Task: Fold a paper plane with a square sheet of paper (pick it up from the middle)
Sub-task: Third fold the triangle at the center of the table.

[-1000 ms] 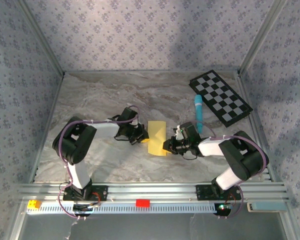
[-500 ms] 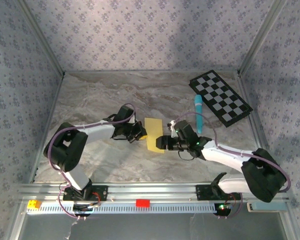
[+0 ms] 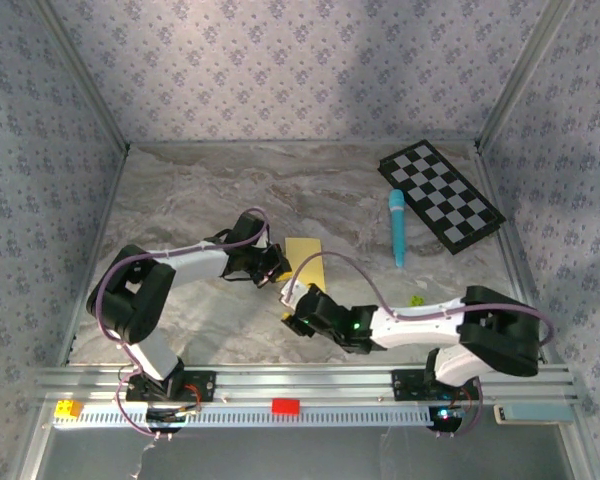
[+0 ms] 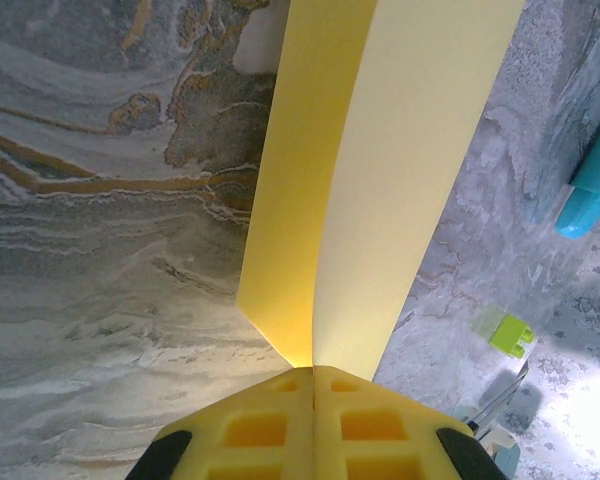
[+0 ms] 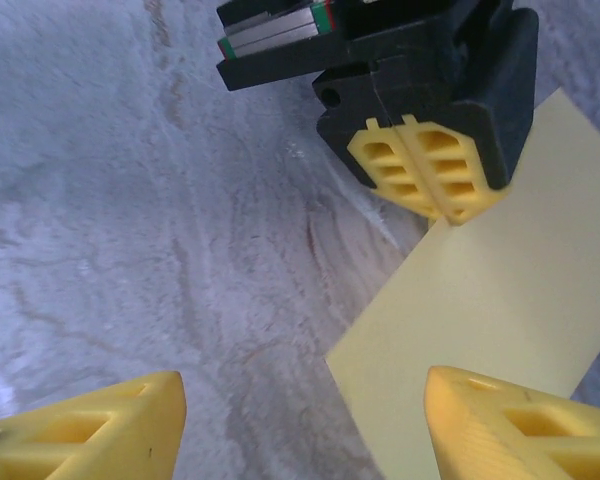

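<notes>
- Stage: as I read it, an early fold. The centre crease is in, but no nose or wings are shaped yet.
- Hold on the left: the left gripper (image 3: 273,268) is clamped shut on the left edge of the sheet of paper (image 3: 303,262). In the left wrist view its pads (image 4: 260,430) meet just where the crease starts.
- Paper: it sits mid-worktop (image 3: 200,200) as a narrow yellow strip, folded lengthwise, with its two halves gaping slightly in a shallow V. I cannot tell whether it rests on the surface or hangs just above it.
- Arm on the right: the right gripper (image 3: 293,312) hovers just beside the strip's near end. Its jaws are spread wide with nothing between them, and its fingers (image 5: 100,425) are clear of the paper.
- Next move, in my judgement: bring the right gripper onto the free near corner, either to flatten the crease or to start a diagonal nose fold. The left hold must not slip while this happens.
- Bystanders: a blue marker (image 3: 396,228) and a checkered board (image 3: 440,195) lie side by side to the right.
</notes>
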